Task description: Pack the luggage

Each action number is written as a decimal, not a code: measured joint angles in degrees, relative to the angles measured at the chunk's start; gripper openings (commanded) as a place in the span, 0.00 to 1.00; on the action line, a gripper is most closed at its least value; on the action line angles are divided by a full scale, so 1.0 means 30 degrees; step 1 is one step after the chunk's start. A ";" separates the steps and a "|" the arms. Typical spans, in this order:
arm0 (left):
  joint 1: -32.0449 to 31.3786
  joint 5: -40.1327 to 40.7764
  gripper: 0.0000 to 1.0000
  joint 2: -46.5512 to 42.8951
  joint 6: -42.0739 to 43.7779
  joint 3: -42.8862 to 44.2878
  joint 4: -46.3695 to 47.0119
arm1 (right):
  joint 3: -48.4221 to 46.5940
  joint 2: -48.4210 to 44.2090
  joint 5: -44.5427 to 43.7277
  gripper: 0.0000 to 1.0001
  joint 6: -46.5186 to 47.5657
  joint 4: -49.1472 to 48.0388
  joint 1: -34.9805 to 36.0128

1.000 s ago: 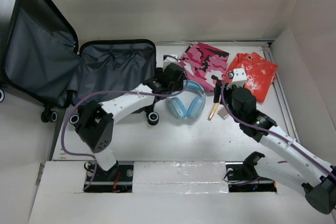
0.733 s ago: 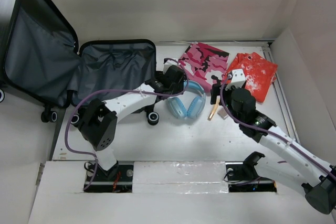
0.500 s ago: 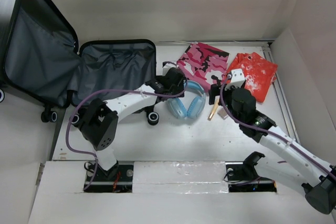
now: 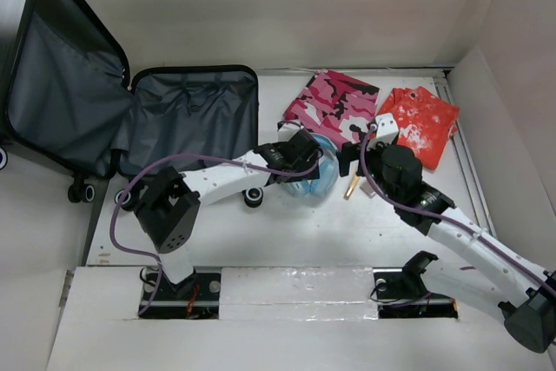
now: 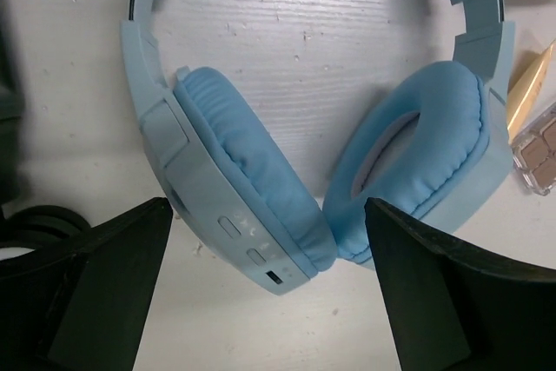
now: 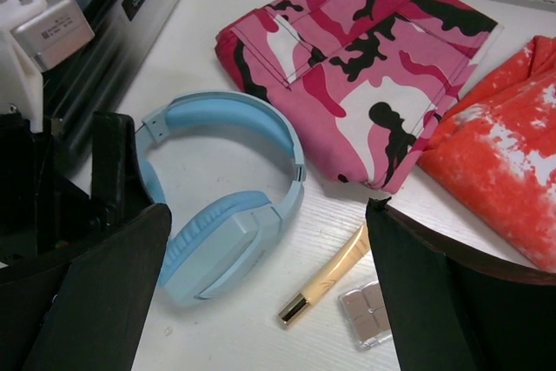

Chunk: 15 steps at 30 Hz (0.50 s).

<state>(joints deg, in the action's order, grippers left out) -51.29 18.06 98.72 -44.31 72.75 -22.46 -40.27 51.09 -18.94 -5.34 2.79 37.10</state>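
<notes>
Find the luggage (image 4: 187, 115) lying open at the far left of the table (image 4: 287, 232), grey-lined base flat, lid tipped up and back, casters at the near edge. Judge it a stiff, hard shell, probably light while unfilled, smooth outside and likely to roll on those wheels under a sideways push. Better to take hold at a rim or the lid edge than on the slick shell, and to lower things in from above. See the left gripper (image 5: 274, 297) with jaws spread wide, straddling the two cushions of the blue headphones (image 5: 252, 206) without clamping. Expect soft pads, a springy band, little weight; grip across the paired earcups. See the right gripper (image 6: 269, 301) likewise gaping, holding nothing, hovering above a gold tube (image 6: 326, 275) and a palette (image 6: 365, 312), near pink camouflage cloth (image 6: 347, 67) and an orange garment (image 6: 504, 154).
</notes>
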 measured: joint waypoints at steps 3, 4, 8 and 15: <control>-0.0248 0.0182 0.90 0.0073 -0.0554 0.0000 -0.0117 | 0.0015 -0.0175 0.0364 1.00 0.0044 -0.0036 0.0000; -0.0255 0.0321 0.90 0.0146 -0.0750 0.0000 -0.0138 | 0.0029 -0.0299 0.0481 1.00 0.0058 -0.0058 0.0000; -0.0240 0.1275 0.87 0.0576 -0.1428 -0.0124 -0.0197 | 0.0146 -0.0787 0.0707 1.00 0.0058 -0.0102 0.0000; -0.0248 0.2871 0.80 0.1865 -0.2361 -0.0510 -0.0160 | 0.0342 -0.1100 0.1049 1.00 0.0066 -0.0153 0.0000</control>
<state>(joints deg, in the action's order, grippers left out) -52.03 26.68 104.31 -51.40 71.22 -22.94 -39.24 47.79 -15.79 -5.15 2.33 37.10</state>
